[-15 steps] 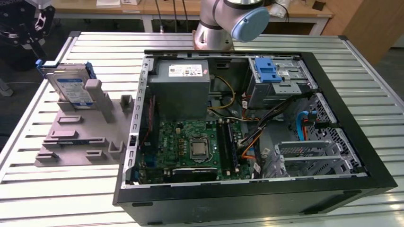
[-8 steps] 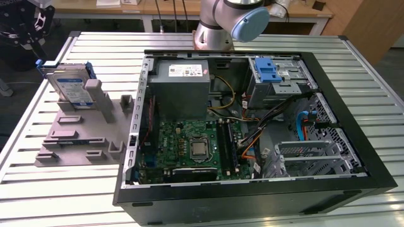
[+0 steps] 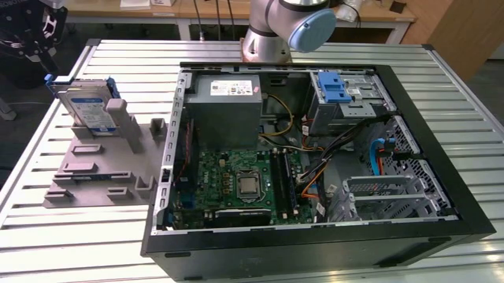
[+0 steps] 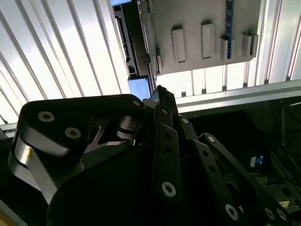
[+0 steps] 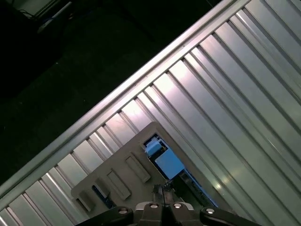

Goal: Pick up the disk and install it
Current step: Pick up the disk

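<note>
Exterior view, surroundings: an open computer case [image 3: 315, 250] takes up the middle of the table [image 3: 71, 236], well apart from me.
Disk [image 3: 87, 109]: stands on edge in a holder [image 3: 94, 177] at the exterior view's left.
Materials: ribbed aluminium slats; matte grey moulded holder; silver disk with blue rails.
Pose: my gripper [image 5: 163, 190] points down over the holder, near the disk's blue end.
Fingers: pressed together, holding nothing.

The silver-grey tubular arm [image 3: 264, 29] carries a round light-blue joint cap [image 3: 313, 28]. Its matte-black gripper [image 4: 160, 92] has bar-shaped links studded with round silver screws [image 4: 168, 189].
</note>
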Controlling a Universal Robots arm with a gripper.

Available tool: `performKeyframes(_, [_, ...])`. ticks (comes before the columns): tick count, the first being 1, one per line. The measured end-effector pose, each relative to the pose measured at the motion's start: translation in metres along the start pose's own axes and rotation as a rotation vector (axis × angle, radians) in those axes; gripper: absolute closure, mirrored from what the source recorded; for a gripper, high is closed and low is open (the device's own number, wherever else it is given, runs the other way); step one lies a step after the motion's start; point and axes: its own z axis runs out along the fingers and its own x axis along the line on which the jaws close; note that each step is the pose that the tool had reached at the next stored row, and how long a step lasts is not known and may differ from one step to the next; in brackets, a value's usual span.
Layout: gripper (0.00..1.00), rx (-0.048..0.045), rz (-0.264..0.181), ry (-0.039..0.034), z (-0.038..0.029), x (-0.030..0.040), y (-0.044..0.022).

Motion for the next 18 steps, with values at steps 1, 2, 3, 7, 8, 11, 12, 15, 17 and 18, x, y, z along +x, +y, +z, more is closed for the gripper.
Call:
performKeyframes(1, [0.89,0.0005,-0.006,-0.001,-0.0001,0.0,0.0])
performKeyframes(2, [0.89,0.0018,-0.011,-0.0028,-0.0001,0.0,0.0])
performKeyframes(3, [0.89,0.0035,-0.016,-0.005,0.0,0.0001,-0.0001])
performKeyframes(7, [0.89,0.0111,-0.048,-0.013,0.0002,0.0,-0.0001])
performKeyframes(8, [0.89,0.0109,-0.06,-0.0138,0.0003,0.0,0.0])
performKeyframes(11, [0.89,0.0097,-0.103,-0.0144,0.0004,0.0,0.0])
performKeyframes(12, [0.89,0.0093,-0.119,-0.0141,0.0004,0.0001,0.0])
performKeyframes(15, [0.89,0.0086,-0.167,-0.0134,0.0006,0.0,0.0])
performKeyframes(17, [0.89,0.008,-0.198,-0.0128,0.0007,0.0001,0.0])
performKeyframes(18, [0.89,0.0077,-0.214,-0.0127,0.0008,0.0,0.0])
